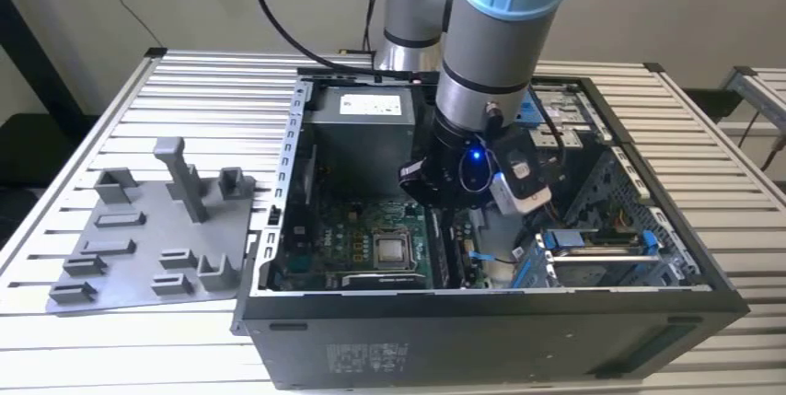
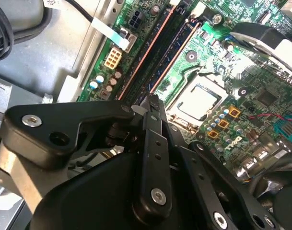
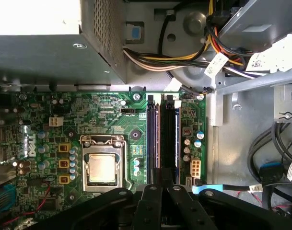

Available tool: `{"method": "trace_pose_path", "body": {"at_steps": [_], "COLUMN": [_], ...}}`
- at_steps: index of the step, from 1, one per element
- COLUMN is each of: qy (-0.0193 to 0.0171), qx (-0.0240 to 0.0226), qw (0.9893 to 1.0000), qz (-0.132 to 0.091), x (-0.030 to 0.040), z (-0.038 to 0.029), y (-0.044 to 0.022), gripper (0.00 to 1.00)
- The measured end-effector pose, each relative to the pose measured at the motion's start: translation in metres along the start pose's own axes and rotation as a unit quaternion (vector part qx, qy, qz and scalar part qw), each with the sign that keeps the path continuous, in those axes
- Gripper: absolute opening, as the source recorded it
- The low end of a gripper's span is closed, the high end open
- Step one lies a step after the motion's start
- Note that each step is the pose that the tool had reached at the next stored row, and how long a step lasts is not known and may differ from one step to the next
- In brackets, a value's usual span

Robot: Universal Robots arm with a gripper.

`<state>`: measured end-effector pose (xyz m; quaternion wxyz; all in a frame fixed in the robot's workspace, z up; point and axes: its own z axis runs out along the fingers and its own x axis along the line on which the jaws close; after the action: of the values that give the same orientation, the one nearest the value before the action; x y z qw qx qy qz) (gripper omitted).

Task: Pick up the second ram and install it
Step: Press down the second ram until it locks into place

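Gripper (image 3: 160, 189) over motherboard (image 3: 131, 129) slots; ram possibly seated.

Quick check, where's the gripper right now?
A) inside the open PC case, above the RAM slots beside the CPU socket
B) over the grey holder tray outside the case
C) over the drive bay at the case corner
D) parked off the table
A: in the exterior view the gripper is down inside the case, and in the first wrist view it sits at the end of the RAM slots next to the CPU socket.
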<state>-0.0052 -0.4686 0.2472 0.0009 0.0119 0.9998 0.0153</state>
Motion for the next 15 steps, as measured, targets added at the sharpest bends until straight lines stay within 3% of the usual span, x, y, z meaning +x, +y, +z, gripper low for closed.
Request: {"method": "trace_pose_path", "body": {"at_steps": [15], "qy": [0.0000], "qx": [0.0000], "qw": [1.0000], "qz": [-0.005], "x": [0.0001], "z": [0.0000], "y": [0.0000], "gripper": [0.11]}}
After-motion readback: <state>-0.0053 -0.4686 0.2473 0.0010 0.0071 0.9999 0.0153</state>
